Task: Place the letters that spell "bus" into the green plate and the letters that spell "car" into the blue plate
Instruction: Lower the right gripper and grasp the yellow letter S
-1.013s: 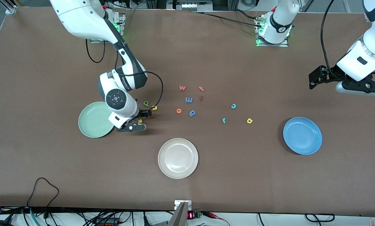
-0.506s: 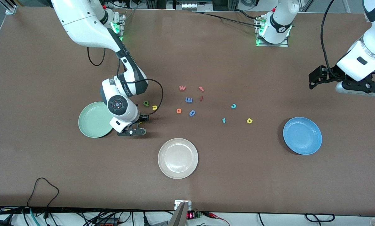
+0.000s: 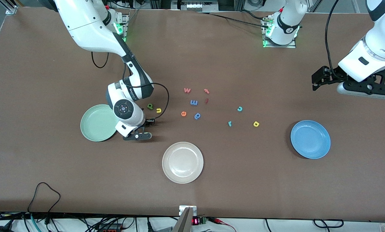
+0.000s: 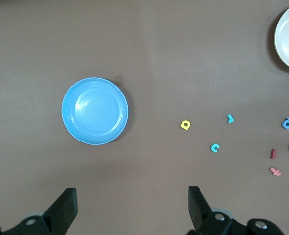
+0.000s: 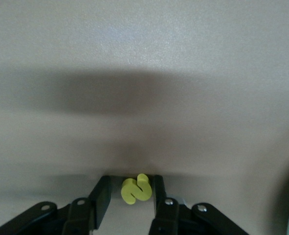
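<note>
The yellow s [image 5: 136,189] sits between the right end effector's [image 5: 129,196] narrowed fingers, not yet touching both, beside the green plate [image 3: 94,129]; the left end effector [image 4: 132,208] waits, spread wide.

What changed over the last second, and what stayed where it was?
The right gripper, beside the green plate, began closing around the yellow s, its wrist shifting slightly toward the beige plate. The left gripper, open, shifted a little sideways above the table near the blue plate. The b, u, c, a, r and all three plates stayed put.
</note>
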Tool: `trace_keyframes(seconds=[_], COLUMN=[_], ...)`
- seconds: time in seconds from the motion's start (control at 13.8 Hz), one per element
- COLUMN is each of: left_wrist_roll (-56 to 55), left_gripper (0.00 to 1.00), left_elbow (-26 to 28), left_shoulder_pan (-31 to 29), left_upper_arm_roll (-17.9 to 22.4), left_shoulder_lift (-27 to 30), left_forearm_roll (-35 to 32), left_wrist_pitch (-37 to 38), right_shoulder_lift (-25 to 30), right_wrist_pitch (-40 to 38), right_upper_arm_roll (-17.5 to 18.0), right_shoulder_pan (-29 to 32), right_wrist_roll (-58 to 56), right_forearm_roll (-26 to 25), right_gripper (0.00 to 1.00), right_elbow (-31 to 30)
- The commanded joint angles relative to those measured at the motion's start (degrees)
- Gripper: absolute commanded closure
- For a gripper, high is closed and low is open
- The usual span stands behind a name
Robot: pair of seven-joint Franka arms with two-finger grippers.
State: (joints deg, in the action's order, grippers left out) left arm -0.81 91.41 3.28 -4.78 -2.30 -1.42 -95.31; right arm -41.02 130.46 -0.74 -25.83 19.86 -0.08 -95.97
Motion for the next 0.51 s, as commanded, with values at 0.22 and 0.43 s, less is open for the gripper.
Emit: trace_keyframes(seconds=[0.22,0.43], left_wrist_roll=[0.46,0.11], left_gripper=[0.00,0.00], left_elbow=[-1.67,-1.23], left_shoulder_pan=[-0.55,0.14], left_upper_arm_roll=[-0.05,-0.14], left_shoulder_lift=[-0.43,-1.47], left_forearm_roll=[-1.22,-1.22], left_wrist_pitch=[2.75,11.52], right_shoulder_lift=[-1.07,-1.34], right_wrist_pitch=[0.14,0.14], right_upper_arm_roll=[-0.13,-0.13], right_shoulder_pan=[-0.09,-0.09], right_wrist_roll=[-0.17,-0.17], right_forearm_roll=[-0.63,-0.54], right_gripper=[0.67,0.77], right_elbow=[0.78,0.78])
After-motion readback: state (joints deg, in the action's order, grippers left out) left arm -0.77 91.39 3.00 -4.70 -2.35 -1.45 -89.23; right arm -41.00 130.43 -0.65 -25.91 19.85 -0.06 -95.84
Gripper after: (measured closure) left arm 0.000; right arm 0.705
